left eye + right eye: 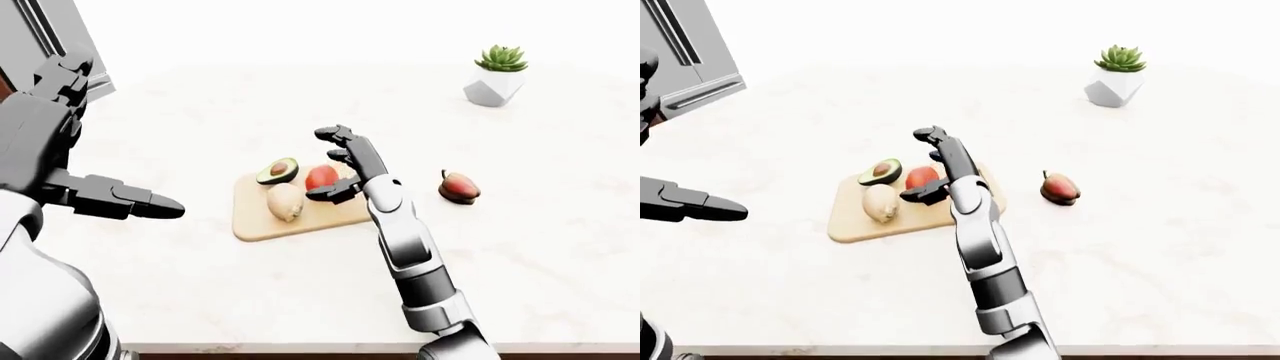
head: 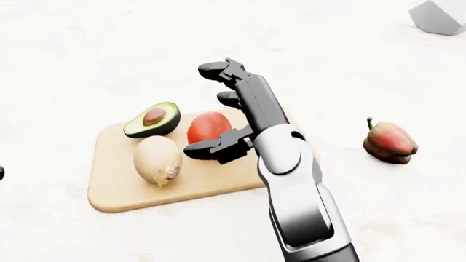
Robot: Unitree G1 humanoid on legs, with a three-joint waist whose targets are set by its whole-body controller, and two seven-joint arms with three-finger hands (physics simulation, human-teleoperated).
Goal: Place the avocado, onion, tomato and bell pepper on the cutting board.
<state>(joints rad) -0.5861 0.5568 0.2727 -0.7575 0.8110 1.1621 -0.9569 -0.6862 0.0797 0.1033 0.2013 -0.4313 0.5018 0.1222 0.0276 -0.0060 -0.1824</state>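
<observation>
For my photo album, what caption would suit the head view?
Right hand open beside the tomato on the cutting board, avocado and onion placed, bell pepper waiting.

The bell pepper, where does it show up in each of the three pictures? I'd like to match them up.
Left-eye view: the bell pepper lies on the counter right of centre, off the cutting board.
Head view: at the right edge, mid-height, clear of the board.
Right-eye view: just right of centre, beside the board.
Shared landmark: the cutting board, always to the pepper's left; the potted succulent shows whole only in the two eye views.
</observation>
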